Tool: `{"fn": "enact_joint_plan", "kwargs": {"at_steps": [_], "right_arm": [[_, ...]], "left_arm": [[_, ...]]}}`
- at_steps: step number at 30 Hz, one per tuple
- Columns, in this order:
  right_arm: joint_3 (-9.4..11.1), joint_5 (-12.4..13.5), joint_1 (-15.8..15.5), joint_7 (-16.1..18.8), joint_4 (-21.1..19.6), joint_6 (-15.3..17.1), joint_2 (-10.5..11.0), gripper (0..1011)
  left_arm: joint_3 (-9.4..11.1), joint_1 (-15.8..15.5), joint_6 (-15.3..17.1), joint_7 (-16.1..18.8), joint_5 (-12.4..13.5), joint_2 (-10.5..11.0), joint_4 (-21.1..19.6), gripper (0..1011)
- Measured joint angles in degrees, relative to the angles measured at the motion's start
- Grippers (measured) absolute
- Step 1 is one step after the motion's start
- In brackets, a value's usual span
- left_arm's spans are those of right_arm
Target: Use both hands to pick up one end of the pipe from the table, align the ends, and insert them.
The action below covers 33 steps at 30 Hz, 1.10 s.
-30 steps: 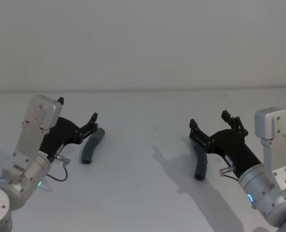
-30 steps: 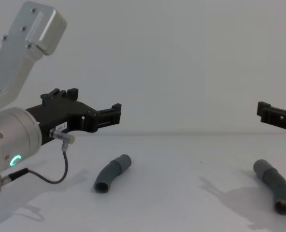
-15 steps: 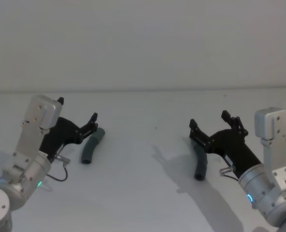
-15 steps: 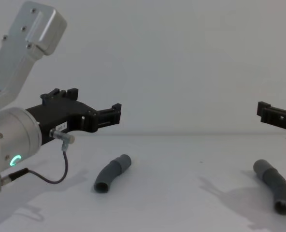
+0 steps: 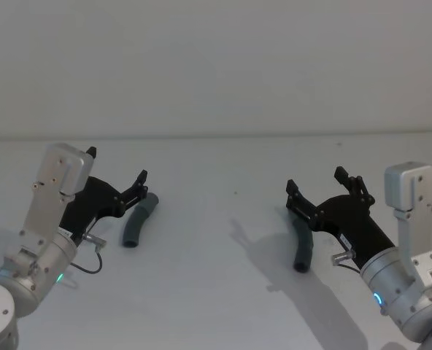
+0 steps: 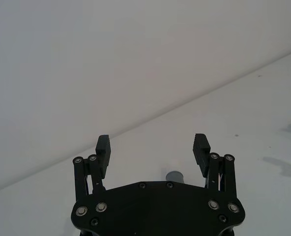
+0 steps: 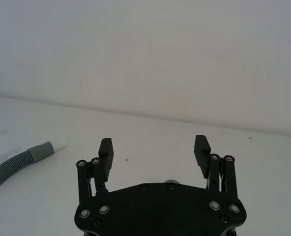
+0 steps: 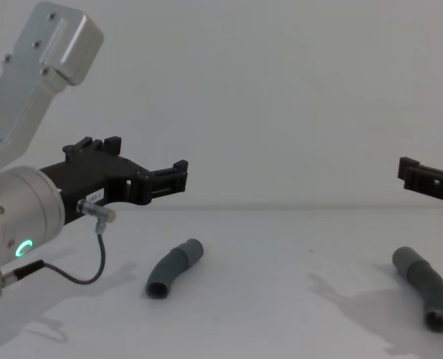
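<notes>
Two dark grey bent pieces of the pipe lie on the white table [image 5: 216,299]. The left piece [image 5: 138,222] [image 8: 173,267] rests just below and in front of my left gripper [image 5: 117,164] [image 6: 153,147], which hovers open above it; its round end [image 6: 175,175] peeks out between the jaws. The right piece [image 5: 302,248] [image 8: 423,288] lies under my right gripper [image 5: 315,179] [image 7: 154,147], also open and held above the table. In the right wrist view the left piece [image 7: 22,160] shows farther off with a grey tip [image 7: 59,145].
A plain white wall rises behind the table. Free table surface lies between the two pieces. A thin black cable [image 8: 72,277] loops below the left wrist.
</notes>
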Motion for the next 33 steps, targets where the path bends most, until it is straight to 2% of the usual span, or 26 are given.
{"fn": "enact_joint_plan", "kwargs": {"at_steps": [14, 20, 26, 33], "right_arm": [[0.0, 0.0, 0.0, 0.0, 0.0, 0.0, 0.0, 1000], [0.0, 0.0, 0.0, 0.0, 0.0, 0.0, 0.0, 1000], [0.0, 0.0, 0.0, 0.0, 0.0, 0.0, 0.0, 1000], [0.0, 0.0, 0.0, 0.0, 0.0, 0.0, 0.0, 1000]], "left_arm": [[0.0, -0.1, 0.0, -0.1, 0.0, 0.0, 0.0, 1001], [-0.3, -1.4, 0.9, -1.4, -0.6, -0.2, 0.8, 1001], [-0.8, -3.1, 3.1, -3.1, -2.1, -0.5, 1.6, 1001], [-2.1, -5.2, 8.4, -5.2, -4.9, -1.0, 2.5, 1001]]}}
